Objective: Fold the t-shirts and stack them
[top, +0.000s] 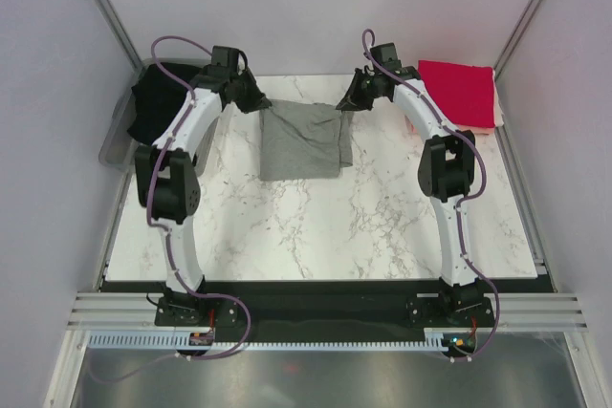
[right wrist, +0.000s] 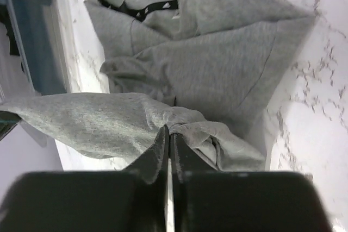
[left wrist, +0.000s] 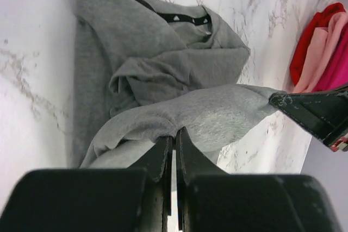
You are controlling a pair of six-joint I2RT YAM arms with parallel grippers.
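Observation:
The heather-grey t-shirt (top: pixel 301 140) lies partly folded at the far middle of the marble table, its far edge lifted. My left gripper (top: pixel 260 102) is shut on its far left corner, seen pinched in the left wrist view (left wrist: pixel 175 133). My right gripper (top: pixel 346 102) is shut on its far right corner, seen pinched in the right wrist view (right wrist: pixel 169 132). The shirt's black neck tape shows in both wrist views (left wrist: pixel 179 17) (right wrist: pixel 144 8). A black t-shirt (top: pixel 153 102) lies in the bin at far left. Red and salmon-pink folded t-shirts (top: pixel 459 91) are stacked at far right.
A clear plastic bin (top: pixel 115 152) sits at the table's far left edge under the black cloth. Grey walls and metal frame posts close in the table on both sides. The right gripper's finger (left wrist: pixel 318 113) shows in the left wrist view.

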